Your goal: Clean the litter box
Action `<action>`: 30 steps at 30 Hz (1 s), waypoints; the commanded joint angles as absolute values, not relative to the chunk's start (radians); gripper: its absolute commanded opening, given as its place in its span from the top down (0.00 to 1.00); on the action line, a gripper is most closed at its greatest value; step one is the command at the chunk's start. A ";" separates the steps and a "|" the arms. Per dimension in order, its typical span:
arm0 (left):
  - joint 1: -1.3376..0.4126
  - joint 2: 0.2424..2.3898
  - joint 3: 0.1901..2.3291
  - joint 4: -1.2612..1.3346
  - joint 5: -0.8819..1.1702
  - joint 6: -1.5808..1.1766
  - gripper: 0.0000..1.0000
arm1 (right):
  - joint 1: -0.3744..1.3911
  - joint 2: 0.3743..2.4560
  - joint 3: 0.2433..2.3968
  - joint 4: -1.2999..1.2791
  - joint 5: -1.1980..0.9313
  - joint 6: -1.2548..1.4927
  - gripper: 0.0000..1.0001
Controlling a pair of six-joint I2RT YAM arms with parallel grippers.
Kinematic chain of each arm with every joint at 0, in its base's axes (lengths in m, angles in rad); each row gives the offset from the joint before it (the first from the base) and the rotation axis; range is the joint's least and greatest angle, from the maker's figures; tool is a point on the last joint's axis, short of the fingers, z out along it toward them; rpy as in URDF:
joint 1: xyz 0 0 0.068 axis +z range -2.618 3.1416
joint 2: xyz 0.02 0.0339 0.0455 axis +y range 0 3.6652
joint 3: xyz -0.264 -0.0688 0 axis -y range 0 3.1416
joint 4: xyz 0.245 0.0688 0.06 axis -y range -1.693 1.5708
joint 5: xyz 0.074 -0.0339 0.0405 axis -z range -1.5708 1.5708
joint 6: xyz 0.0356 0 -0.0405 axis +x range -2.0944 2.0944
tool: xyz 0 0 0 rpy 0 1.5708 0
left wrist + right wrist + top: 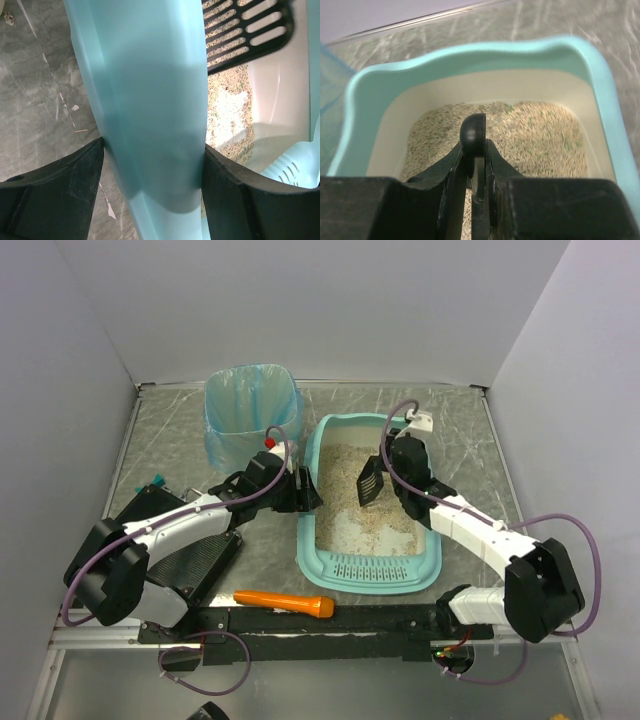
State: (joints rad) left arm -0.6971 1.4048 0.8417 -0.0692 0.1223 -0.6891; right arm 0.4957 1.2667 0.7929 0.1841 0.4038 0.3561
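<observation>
The light teal litter box [430, 565] lies mid-table with beige litter [350, 520] inside and its slotted lip at the near end. My left gripper [306, 490] is shut on the box's left wall; in the left wrist view the teal wall [150, 100] fills the gap between the fingers [60, 195]. My right gripper [388, 472] is shut on the handle [473, 131] of a black slotted scoop [368, 480], held over the litter [535, 130] at the far half of the box. The scoop's blade also shows in the left wrist view [245, 35].
A blue-bagged waste bin [250, 415] stands at the back, left of the box. A flat black case [195, 562] lies under the left arm. An orange tool [285, 602] lies near the front edge. Grey walls close in both sides.
</observation>
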 commanded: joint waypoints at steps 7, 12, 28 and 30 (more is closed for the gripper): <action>-0.716 1.368 0.839 0.003 0.161 -0.698 0.26 | 0.499 1.205 0.716 0.402 0.620 0.456 1.00; -0.716 1.373 0.844 0.003 0.161 -0.703 0.26 | 0.500 1.134 0.709 0.324 0.656 0.482 1.00; -0.719 1.391 0.867 -0.029 0.140 -0.701 0.26 | 0.525 1.499 0.735 0.489 0.718 0.592 1.00; -0.719 1.393 0.868 -0.028 0.140 -0.696 0.26 | 0.541 1.554 0.741 0.546 0.718 0.594 1.00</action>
